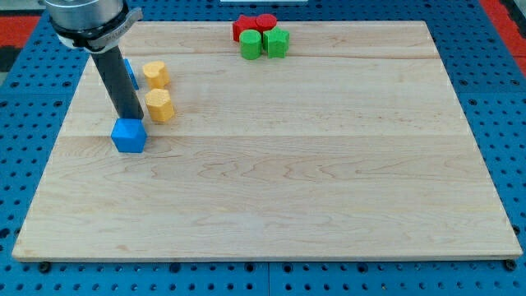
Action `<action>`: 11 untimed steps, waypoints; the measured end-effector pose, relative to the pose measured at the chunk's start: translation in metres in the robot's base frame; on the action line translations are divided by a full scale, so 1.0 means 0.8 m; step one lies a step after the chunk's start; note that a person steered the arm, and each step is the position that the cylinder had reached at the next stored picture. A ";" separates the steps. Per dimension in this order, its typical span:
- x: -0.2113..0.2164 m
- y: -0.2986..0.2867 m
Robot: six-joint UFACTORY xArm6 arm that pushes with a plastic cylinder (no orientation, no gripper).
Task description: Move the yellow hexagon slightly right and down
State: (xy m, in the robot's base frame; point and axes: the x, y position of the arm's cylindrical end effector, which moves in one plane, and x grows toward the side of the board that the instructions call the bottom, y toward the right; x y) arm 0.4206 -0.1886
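Pushing tool, a fingerless rod: its tip (131,117) is sitting just left of the yellow hexagon (159,105).
Blue cube (129,136): lying just below the tip.

We get single view: high, angled down from near edge of wooden board (271,189), whole board framed, moderately close.

Your tip (131,117) sits on the desk (279,189) at the view's left, just left of one hexagon (159,105), just above a cube (129,136). Another block (156,74) lies above; four blocks (261,35) cluster at the top.
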 end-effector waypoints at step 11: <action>-0.052 0.093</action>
